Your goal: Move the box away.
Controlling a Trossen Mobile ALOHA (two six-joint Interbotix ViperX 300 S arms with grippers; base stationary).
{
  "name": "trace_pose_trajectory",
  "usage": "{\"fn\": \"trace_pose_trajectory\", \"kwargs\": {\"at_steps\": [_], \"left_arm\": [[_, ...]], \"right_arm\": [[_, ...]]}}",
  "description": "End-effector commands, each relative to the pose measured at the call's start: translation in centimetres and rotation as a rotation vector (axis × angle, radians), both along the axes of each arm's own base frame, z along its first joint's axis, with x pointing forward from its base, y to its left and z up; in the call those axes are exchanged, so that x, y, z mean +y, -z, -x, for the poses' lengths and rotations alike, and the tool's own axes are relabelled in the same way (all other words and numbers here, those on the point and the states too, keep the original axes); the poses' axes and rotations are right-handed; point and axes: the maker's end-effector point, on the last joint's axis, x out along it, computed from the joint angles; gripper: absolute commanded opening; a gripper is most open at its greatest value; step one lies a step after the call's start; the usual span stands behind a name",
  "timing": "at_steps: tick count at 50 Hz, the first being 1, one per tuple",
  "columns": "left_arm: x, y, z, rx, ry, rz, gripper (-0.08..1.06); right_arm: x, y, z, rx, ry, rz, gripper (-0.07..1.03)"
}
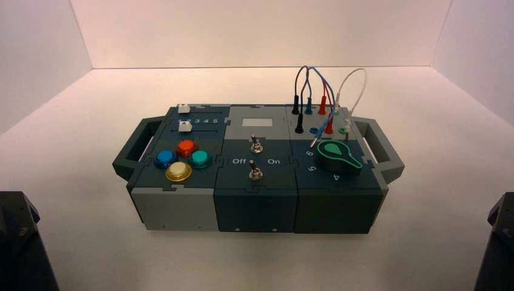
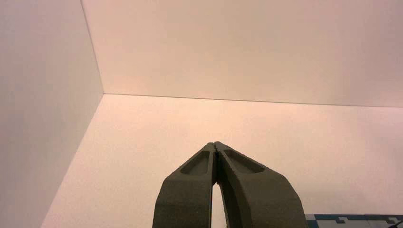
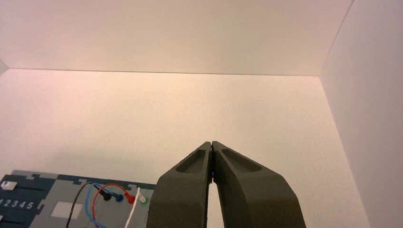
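Observation:
The box (image 1: 257, 194) stands in the middle of the white table, dark teal and grey, with a handle at each side. It bears four coloured push buttons (image 1: 182, 159) at its left, two toggle switches (image 1: 256, 159) in the middle, a green dial (image 1: 339, 156) at its right and plugged wires (image 1: 315, 91) at the back right. My left gripper (image 2: 215, 144) is shut and empty, parked at the near left, off the box. My right gripper (image 3: 211, 143) is shut and empty, parked at the near right. A corner of the box shows in the right wrist view (image 3: 52, 194).
White walls close the table at the back (image 1: 260, 30) and at both sides. The arms' dark bases sit at the near left corner (image 1: 21, 242) and near right corner (image 1: 497, 242). Bare table lies behind the box (image 1: 242, 82).

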Motion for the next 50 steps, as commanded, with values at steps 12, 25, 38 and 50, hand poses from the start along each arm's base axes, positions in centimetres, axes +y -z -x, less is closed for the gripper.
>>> {"fn": "trace_pose_trajectory", "kwargs": {"at_steps": [12,25,38,50], "left_arm": [[0.1,-1.2,-0.3,-0.028,-0.002,-0.008,-0.03],[-1.8,-0.7,0.8,0.112,0.077,0.017,-0.03],[-7.7,0.2,4.2,0.399,0.303,0.119,-0.03],[-11.6,4.4,7.1,0.703,0.439,0.127,-0.03]], "right_arm": [[0.2,-0.6,-0.3,-0.015,-0.007,0.002,-0.02],[3.1,0.6,0.7,0.096,-0.118,0.004,-0.02],[9.6,2.7,3.3,0.358,-0.32,-0.031,-0.02],[13.9,5.6,5.5,0.587,-0.408,-0.064,-0.02]]}}
